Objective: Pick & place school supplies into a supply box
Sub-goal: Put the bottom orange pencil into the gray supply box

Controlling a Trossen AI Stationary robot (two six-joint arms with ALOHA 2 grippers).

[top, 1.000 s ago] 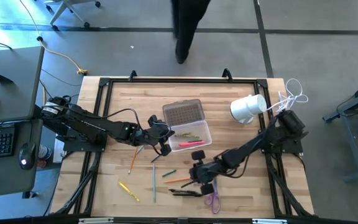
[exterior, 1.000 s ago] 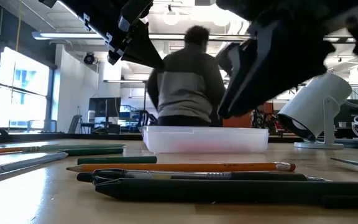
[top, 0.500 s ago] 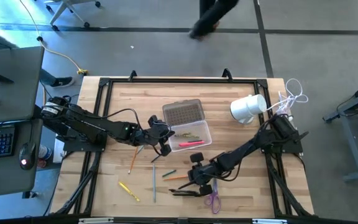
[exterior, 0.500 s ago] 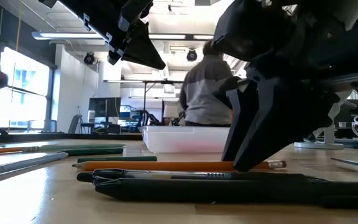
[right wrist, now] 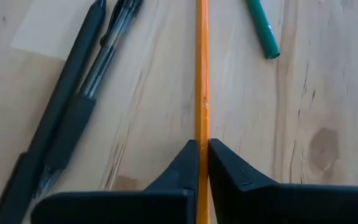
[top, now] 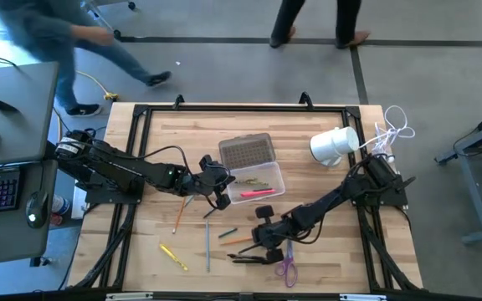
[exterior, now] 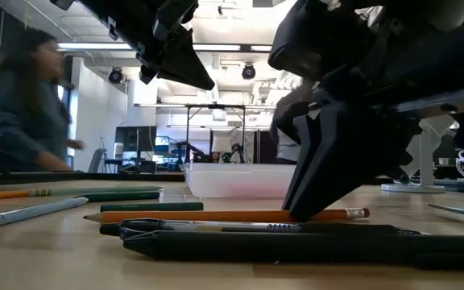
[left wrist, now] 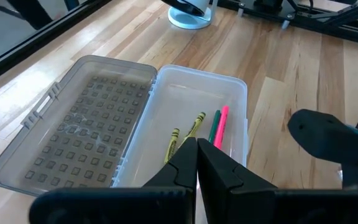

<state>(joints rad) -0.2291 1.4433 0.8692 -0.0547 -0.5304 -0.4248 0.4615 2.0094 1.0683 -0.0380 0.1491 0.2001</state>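
Note:
The clear supply box (top: pixel 258 180) lies open mid-table, its grey textured lid (top: pixel 247 150) folded back toward the far edge. Inside the box (left wrist: pixel 241 87) lie two yellow pencils (left wrist: pixel 188 130), a green one and a pink pen (left wrist: pixel 222 121). My left gripper (top: pixel 221 192) hovers shut over the box's left end (left wrist: pixel 196 149), holding nothing. My right gripper (top: pixel 264 242) is down at the table's near middle, shut on an orange pencil (exterior: pixel 216 216). Beside it lie a green pencil (right wrist: pixel 263 31), black pens (right wrist: pixel 79 87) and purple-handled scissors (top: pixel 286 269). My right gripper pinches the orange pencil (right wrist: pixel 202 118) between its two fingertips (exterior: pixel 304 211), nearer the eraser end (exterior: pixel 361 213) than the point. The fingers come down from above, slanting from the table's right. The pencil lies flat on the table along its length.
Toward the near left lie a yellow pencil (top: pixel 172 256), a grey one (top: pixel 207 242) and another orange one (top: pixel 179 216). A white cylindrical object (top: pixel 333 144) and a white cable bundle (top: pixel 392 125) sit at the far right. People walk beyond the far edge.
My right gripper has come down onto the orange pencil and shifted slightly toward the table's left; its fingers now stand on the table around the pencil. The pencil has shifted slightly. My left arm has kept still. People have walked past behind the table.

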